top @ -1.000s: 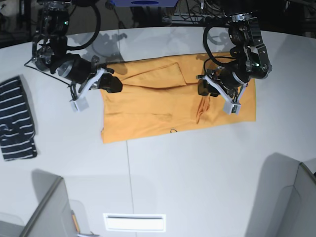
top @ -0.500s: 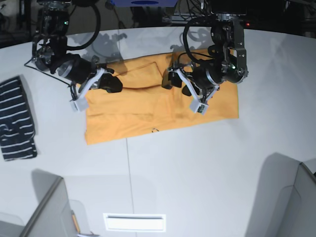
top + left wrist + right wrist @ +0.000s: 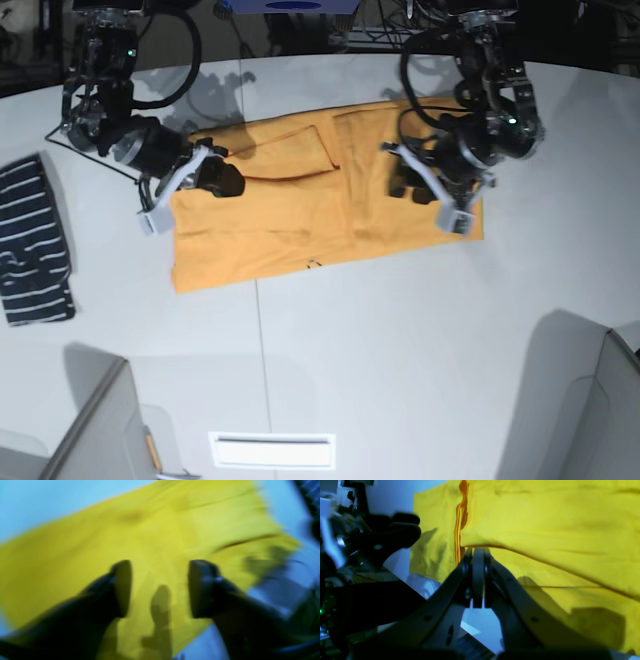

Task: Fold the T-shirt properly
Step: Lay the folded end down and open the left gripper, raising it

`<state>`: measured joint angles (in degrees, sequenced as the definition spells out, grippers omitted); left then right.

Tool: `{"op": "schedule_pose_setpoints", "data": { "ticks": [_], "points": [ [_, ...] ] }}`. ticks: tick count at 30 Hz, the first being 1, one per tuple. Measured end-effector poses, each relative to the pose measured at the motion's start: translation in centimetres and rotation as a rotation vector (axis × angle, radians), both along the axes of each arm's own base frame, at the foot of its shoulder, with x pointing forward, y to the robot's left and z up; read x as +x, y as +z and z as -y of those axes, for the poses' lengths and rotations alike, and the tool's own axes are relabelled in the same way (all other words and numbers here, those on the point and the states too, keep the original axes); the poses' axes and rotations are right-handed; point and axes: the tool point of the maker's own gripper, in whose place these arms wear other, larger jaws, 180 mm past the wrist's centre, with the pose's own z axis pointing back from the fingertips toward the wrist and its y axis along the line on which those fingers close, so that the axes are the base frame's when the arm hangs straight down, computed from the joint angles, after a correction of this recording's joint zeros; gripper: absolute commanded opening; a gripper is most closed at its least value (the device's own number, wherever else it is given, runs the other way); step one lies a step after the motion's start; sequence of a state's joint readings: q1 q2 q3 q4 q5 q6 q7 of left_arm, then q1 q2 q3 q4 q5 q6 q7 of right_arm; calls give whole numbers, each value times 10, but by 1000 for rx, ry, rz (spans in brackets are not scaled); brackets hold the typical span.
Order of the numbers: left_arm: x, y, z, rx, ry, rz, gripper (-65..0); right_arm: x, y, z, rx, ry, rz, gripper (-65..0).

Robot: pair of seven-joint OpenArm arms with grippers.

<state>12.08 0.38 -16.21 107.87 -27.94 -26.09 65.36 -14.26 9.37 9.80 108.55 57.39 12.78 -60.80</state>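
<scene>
Writing: I can read none; only a small dark mark shows near the T-shirt's (image 3: 320,205) front hem in the base view, too small to make out.
T-shirt: it lies flat on the white table (image 3: 400,340), spread lengthwise between my two arms, with a folded flap lying across its upper left part.
Right gripper (image 3: 478,555): its jaws are pressed together. In its wrist view the tips sit right at a folded edge of the yellow cloth; I cannot tell whether any fabric is caught between them.
Right gripper, base view: it rests at the shirt's left end, over the cloth edge.
Left gripper (image 3: 160,587): its jaws stand apart, with nothing between them but bare cloth below. That view is blurred.
Left gripper, base view: it hangs over the shirt's right half, near the right edge.
Striped garment (image 3: 35,245): navy with white stripes, at the table's far left, well apart from the shirt.
</scene>
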Motion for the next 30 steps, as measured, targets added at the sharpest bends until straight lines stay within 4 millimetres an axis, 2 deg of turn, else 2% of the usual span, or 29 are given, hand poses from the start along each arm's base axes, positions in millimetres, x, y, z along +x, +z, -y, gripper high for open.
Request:
{"op": "schedule_pose_setpoints", "data": {
  "ticks": [1, 2, 9, 13, 15, 17, 19, 21, 23, 26, 30],
  "points": [
    [0, -4, -12, 23, 27, -11, -630, 2, 1, 0, 1, 0, 5, -650],
    [0, -7, -20, 31, 43, -18, -650, 5, 4, 2, 4, -9, 13, -650],
    [-4, -50, -38, 78, 69, -142, -650, 16, 13, 3, 10, -18, 48, -650],
    [3, -58, -47, 111, 84, -119, -650, 20, 13, 5, 26, -41, 46, -650],
    [8, -58, -54, 138, 91, -84, -650, 26, 5, 19, 34, -95, 22, -650],
    [9, -58, -61, 155, 87, -77, -650, 29, -12, 33, 40, -153, -30, -650],
    [8, -58, -76, 179, 98, -78, -650, 25, -31, 41, 53, -185, -94, -650],
    [5, -56, -103, 207, 160, -82, -650, 21, -45, 42, 58, -191, -147, -650],
    [0, -53, -130, 257, 199, -90, -650, 22, -50, 42, 68, -197, -161, -650],
    [-4, -50, -154, 315, 219, -108, -650, 23, -49, 40, 77, -194, -161, -639],
    [8, -40, -151, 251, 215, -92, -650, 27, -52, 13, 84, -107, -174, -332]
  ]
}}
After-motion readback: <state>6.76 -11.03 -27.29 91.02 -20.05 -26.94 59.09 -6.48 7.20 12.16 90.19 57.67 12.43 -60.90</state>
